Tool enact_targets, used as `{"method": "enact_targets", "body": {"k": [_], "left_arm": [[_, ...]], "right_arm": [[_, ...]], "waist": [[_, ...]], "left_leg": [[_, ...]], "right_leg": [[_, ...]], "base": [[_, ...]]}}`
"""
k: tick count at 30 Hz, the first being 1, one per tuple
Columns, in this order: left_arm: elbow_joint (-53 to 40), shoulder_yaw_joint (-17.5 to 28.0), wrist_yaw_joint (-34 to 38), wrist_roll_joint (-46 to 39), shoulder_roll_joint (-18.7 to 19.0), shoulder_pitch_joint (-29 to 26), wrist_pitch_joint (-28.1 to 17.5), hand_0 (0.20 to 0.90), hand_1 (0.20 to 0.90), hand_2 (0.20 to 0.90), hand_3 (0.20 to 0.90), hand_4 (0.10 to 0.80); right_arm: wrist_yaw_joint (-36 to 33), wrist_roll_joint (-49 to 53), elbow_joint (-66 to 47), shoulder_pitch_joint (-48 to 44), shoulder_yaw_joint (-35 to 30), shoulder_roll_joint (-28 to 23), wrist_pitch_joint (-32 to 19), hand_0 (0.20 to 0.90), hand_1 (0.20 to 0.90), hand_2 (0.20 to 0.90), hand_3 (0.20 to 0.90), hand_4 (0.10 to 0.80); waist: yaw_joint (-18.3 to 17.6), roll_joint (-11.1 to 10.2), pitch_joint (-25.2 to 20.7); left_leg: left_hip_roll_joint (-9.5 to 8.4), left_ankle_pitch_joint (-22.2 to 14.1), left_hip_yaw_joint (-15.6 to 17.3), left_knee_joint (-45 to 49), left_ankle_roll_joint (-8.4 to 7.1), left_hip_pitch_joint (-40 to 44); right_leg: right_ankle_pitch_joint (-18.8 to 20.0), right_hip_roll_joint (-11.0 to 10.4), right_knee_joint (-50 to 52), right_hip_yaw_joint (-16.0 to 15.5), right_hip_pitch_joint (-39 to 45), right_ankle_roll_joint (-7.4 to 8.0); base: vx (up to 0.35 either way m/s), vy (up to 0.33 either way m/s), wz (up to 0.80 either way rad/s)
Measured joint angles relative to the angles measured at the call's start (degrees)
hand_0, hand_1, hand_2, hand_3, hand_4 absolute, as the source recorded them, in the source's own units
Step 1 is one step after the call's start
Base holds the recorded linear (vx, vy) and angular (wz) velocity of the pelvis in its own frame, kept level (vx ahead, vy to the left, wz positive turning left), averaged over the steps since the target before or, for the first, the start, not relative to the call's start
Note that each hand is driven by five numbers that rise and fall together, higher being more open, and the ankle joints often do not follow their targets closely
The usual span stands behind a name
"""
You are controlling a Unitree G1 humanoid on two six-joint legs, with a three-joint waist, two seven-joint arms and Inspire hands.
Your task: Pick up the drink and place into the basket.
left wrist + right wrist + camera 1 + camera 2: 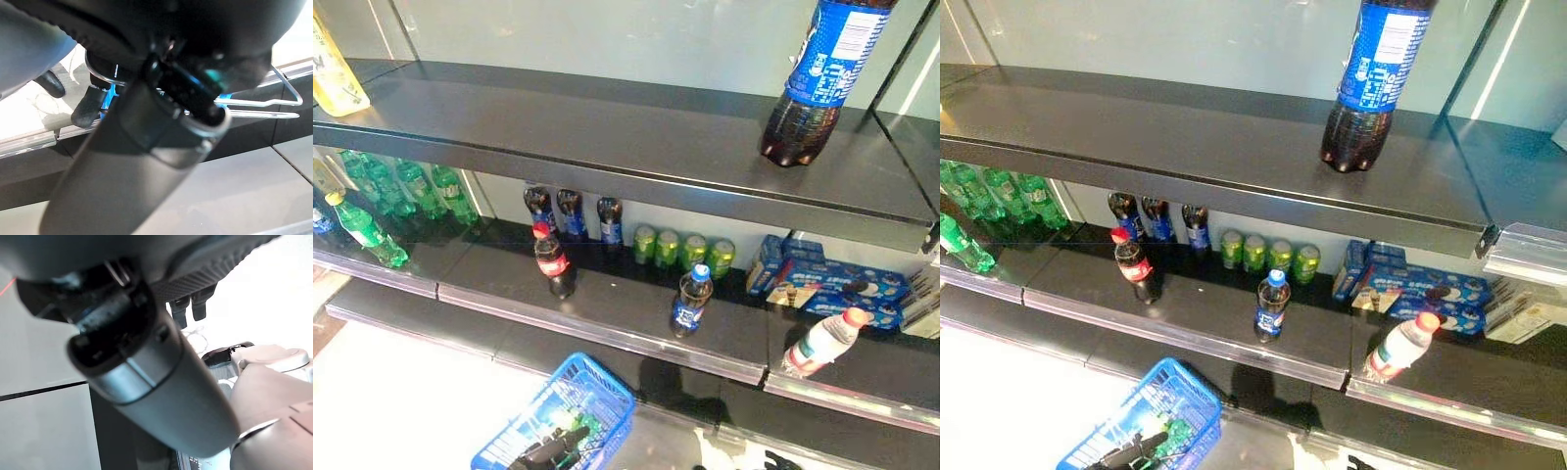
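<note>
Left eye view: left hand (pixel 551 450) fingers curled round handle of blue basket (pixel 597 392), near-left below shelf. Blue-capped drink (pixel 690 301) upright mid-shelf. Right hand (pixel 188 308) fingers: wide open.

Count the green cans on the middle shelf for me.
4 green cans, side by side in one row at the back of the middle shelf, behind the blue-capped bottle; none looks hidden.

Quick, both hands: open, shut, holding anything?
Left hand: shut on the basket handle.
Right hand: wide open; holds nothing visible.
</note>
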Motion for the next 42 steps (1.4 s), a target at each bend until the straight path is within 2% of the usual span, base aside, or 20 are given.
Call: {"method": "enact_targets", "body": {"k": [4,5,6,9,10,11,13,15,16,19,20,23,27,30,34,36,38,39,40,42], "left_arm": [[0.1,0.3,-0.1,0.0,1.1,-0.7,-0.1,0.3,0.3,0.3,0.2,0.1],[0.1,0.8,-0.1,0.0,1.3,-0.9,-0.1,0.3,0.3,0.3,0.2,0.1],[0.1,1.7,0.0,0.0,1.5,-1.0,-0.2,0.3,0.3,0.3,0.2,0.1],[0.1,1.5,0.1,0.6,1.7,-2.2,0.3,0.3,0.3,0.3,0.2,0.1],[0.1,1.1,0.1,1.2,1.6,-2.4,0.2,0.3,0.3,0.3,0.2,0.1],[0.1,0.9,0.1,1.5,1.5,-2.5,0.1,0.3,0.3,0.3,0.2,0.1],[0.0,-0.6,0.1,1.5,2.1,-2.4,-0.3,0.3,0.3,0.3,0.2,0.1],[0.0,-0.6,0.1,1.5,2.5,-2.5,-0.1,0.3,0.3,0.3,0.2,0.1],[0.0,-0.4,0.2,1.4,2.5,-2.5,0.1,0.3,0.3,0.3,0.2,0.1],[-0.1,0.7,0.2,1.4,1.9,-2.4,0.2,0.3,0.3,0.3,0.2,0.1],[-0.1,1.2,0.3,1.4,1.7,-2.4,0.3,0.3,0.3,0.3,0.2,0.1],[-0.2,1.3,0.3,1.4,1.5,-1.9,0.6,0.3,0.3,0.3,0.2,0.1],[-0.2,0.9,0.4,1.5,1.6,-1.2,0.6,0.3,0.3,0.3,0.2,0.1],[-0.5,0.9,1.6,1.5,1.5,-1.2,0.6,0.3,0.3,0.3,0.2,0.1],[-1.7,-0.1,1.8,1.5,1.0,-0.8,0.6,0.3,0.3,0.3,0.2,0.1],[-2.1,-0.6,1.8,1.4,-0.2,-0.7,0.4,0.3,0.3,0.3,0.2,0.1],[-2.2,-0.9,1.8,1.2,-1.4,-1.3,0.3,0.3,0.3,0.3,0.2,0.1],[-2.2,-0.8,1.8,1.2,-1.8,-1.3,0.5,0.3,0.3,0.3,0.2,0.1],[-2.2,-0.9,1.8,1.1,-2.5,-1.2,0.6,0.3,0.3,0.3,0.2,0.1],[-2.2,-1.0,1.6,1.1,-3.3,-0.9,1.5,0.3,0.3,0.3,0.2,0.1]], "right_arm": [[-0.1,0.1,-0.4,-0.1,0.0,0.1,-0.4,0.9,0.9,0.9,0.9,0.8],[0.0,0.0,-0.3,-0.3,-0.1,0.1,-0.9,0.9,0.9,0.9,0.9,0.8],[0.0,0.0,-0.3,-1.0,-0.1,0.2,-1.0,0.9,0.9,0.9,0.9,0.8],[0.0,0.0,0.0,-0.5,-0.2,0.1,-1.2,0.9,0.9,0.9,0.9,0.8],[0.2,0.0,0.7,0.1,-0.2,0.2,-1.0,0.9,0.9,0.9,0.9,0.8],[0.3,0.0,1.0,0.4,-0.1,0.3,-0.5,0.9,0.9,0.9,0.9,0.8],[0.5,0.0,0.8,0.7,0.0,0.4,-0.3,0.9,0.9,0.9,0.9,0.8],[0.6,0.1,0.5,0.3,0.0,0.4,-0.4,0.9,0.9,0.9,0.9,0.8],[0.6,0.2,0.5,-0.5,0.0,0.3,-0.5,0.9,0.9,0.9,0.9,0.8],[0.7,0.7,-0.5,-4.1,0.1,0.2,-1.2,0.9,0.9,0.9,0.9,0.8],[0.7,0.8,-1.0,-4.8,0.3,0.4,-1.2,0.9,0.9,0.9,0.9,0.8],[0.7,1.2,-1.6,-4.3,1.0,0.4,-1.1,0.9,0.9,0.9,0.9,0.8],[0.7,1.3,-1.6,-2.5,1.0,0.4,-1.0,0.9,0.9,0.9,0.9,0.8],[0.7,1.3,-1.5,-1.5,1.4,0.6,-0.8,0.9,0.9,0.9,0.9,0.8],[0.7,1.3,-1.4,-0.5,1.4,0.6,-0.3,0.9,0.9,0.9,0.9,0.8],[0.5,1.3,-1.4,-1.5,1.3,-0.5,-0.1,0.9,0.9,0.9,0.9,0.8],[0.3,1.3,-1.5,-2.7,1.2,-2.1,0.2,0.9,0.9,0.9,0.9,0.8],[0.0,1.3,-1.5,-2.9,1.0,-2.7,0.2,0.9,0.9,0.9,0.9,0.8],[-0.3,1.3,-1.5,-3.0,0.7,-3.4,0.2,0.9,0.9,0.9,0.9,0.8],[-0.8,1.3,-1.5,-2.8,0.0,-4.0,0.2,0.9,0.9,0.9,0.9,0.8]], "waist": [[0.1,-2.1,0.8],[0.5,-2.6,1.3],[1.3,-3.0,2.1],[0.6,-2.6,3.7],[0.4,-2.3,3.9],[0.7,-1.6,3.9],[1.9,-0.7,3.6],[3.0,-1.2,3.3],[3.4,-1.9,2.8],[3.9,-1.7,2.5],[3.7,-1.4,2.4],[3.2,-1.1,1.1],[3.1,-1.2,0.1],[2.9,-0.5,0.4],[2.1,1.4,1.2],[2.2,3.1,2.1],[2.1,5.4,3.3],[1.9,5.9,3.2],[1.5,6.5,3.0],[1.2,7.6,2.0]], "left_leg": [[-0.47,-0.2,3.3,0.0,0.61,-0.7],[-0.29,-0.7,5.2,-0.1,0.82,-0.7],[-0.22,-0.9,7.4,-0.1,1.19,-0.5],[0.23,-0.8,9.2,-0.1,2.59,-0.4],[0.94,-0.7,9.4,-0.1,3.06,-0.4],[1.87,-0.5,10.4,-0.1,3.06,-0.5],[3.52,-0.3,11.9,-0.1,2.56,-0.6],[3.0,0.0,11.7,0.4,1.81,-0.5],[2.13,0.2,11.3,0.3,1.24,-0.4],[1.42,0.0,10.0,0.4,-0.39,-0.4],[1.58,0.1,10.0,0.4,-0.56,-0.4],[2.51,0.4,9.6,0.3,-1.19,-0.2],[2.8,0.6,9.3,0.4,-1.45,-0.1],[3.07,0.8,6.7,0.4,-1.56,-0.1],[3.61,1.8,3.0,0.7,-1.81,-0.6],[3.84,1.8,1.6,2.0,-1.7,-1.4],[3.73,1.7,1.1,3.0,-1.5,-1.6],[3.43,1.7,0.7,3.1,-1.37,-1.7],[3.07,0.7,0.5,3.2,-0.51,-1.9],[2.28,0.5,0.7,1.4,-0.7,-1.4]], "right_leg": [[0.5,-1.0,2.9,0.3,-3.9,0.18],[1.6,-1.5,4.1,-1.5,-5.8,-0.2],[3.3,-1.6,4.5,-3.8,-7.3,-1.28],[6.9,-1.3,4.4,-5.9,-7.8,-2.08],[6.6,-1.3,6.0,-6.0,-8.1,-2.03],[4.6,-1.5,10.8,-6.0,-9.2,-1.66],[1.3,-2.8,16.3,-6.0,-8.6,-0.11],[1.2,-2.8,11.6,-5.9,-5.5,0.5],[1.3,-2.3,7.9,-6.0,-3.7,0.43],[1.6,-2.1,0.8,-6.0,-1.8,0.78],[2.3,-1.7,-0.7,-6.0,-1.4,1.08],[2.7,-0.6,-1.8,-6.0,-0.6,0.61],[2.7,-0.3,-1.7,-6.1,-0.4,0.39],[1.9,-0.1,-0.3,-6.0,-0.7,0.14],[1.4,1.3,-2.0,-5.8,1.6,-0.3],[1.0,1.9,-2.2,-4.3,1.8,-0.84],[1.1,1.8,-2.7,-4.3,2.5,-0.87],[1.5,1.1,-2.9,-4.4,2.6,-1.16],[1.3,0.8,-2.7,-4.6,3.0,-0.61],[1.1,0.4,-2.4,-4.7,3.3,0.05]], "base": [[-0.057,0.127,-0.46],[-0.09,0.057,-0.98],[-0.093,0.031,-0.95],[-0.105,-0.003,-0.37],[-0.118,-0.04,0.06],[-0.091,-0.087,0.05],[-0.084,-0.159,-0.05],[-0.076,-0.189,-0.18],[-0.095,-0.204,-0.41],[-0.129,-0.216,-0.51],[-0.094,-0.208,-0.29],[-0.067,-0.149,-0.02],[-0.115,-0.15,0.01],[-0.146,-0.144,0.06],[-0.178,0.046,0.39],[-0.161,0.148,0.24],[-0.085,0.214,0.16],[-0.039,0.332,0.16],[-0.014,0.249,0.11],[-0.032,0.264,0.08]]}}
